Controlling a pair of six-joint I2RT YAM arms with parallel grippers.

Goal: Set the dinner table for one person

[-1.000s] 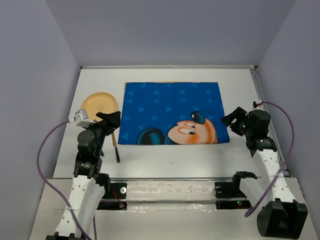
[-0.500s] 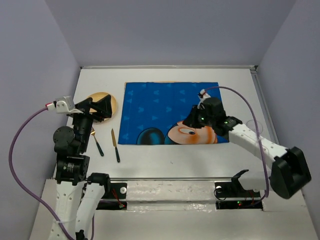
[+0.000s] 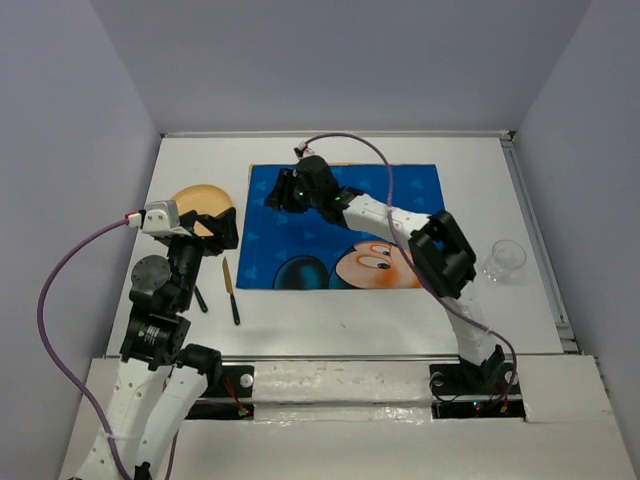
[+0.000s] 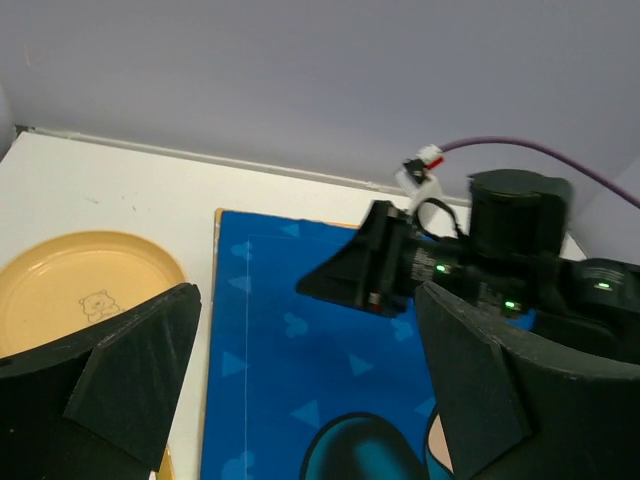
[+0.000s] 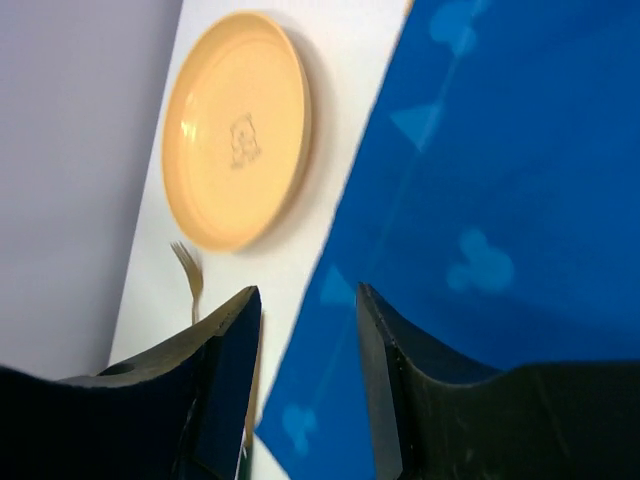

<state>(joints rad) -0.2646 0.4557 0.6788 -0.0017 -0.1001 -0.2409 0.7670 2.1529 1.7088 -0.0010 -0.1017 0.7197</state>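
**Both arms up, nothing grabbed**

The big flat matte white dinner table [image 3: 350,310] is sitting under both arms. Nearest, a black-handled gold knife [image 3: 231,290] and fork [image 3: 197,297] are lying just left of the blue cartoon-mouse placemat [image 3: 400,200]. The left gripper [image 3: 215,228] is hanging over the table at the round yellow plate's [image 3: 190,200] near edge, fingers spread wide, gripping nothing. Farther back, the right gripper [image 3: 280,192] is hovering over the placemat's far left corner, fingers parted, empty too.
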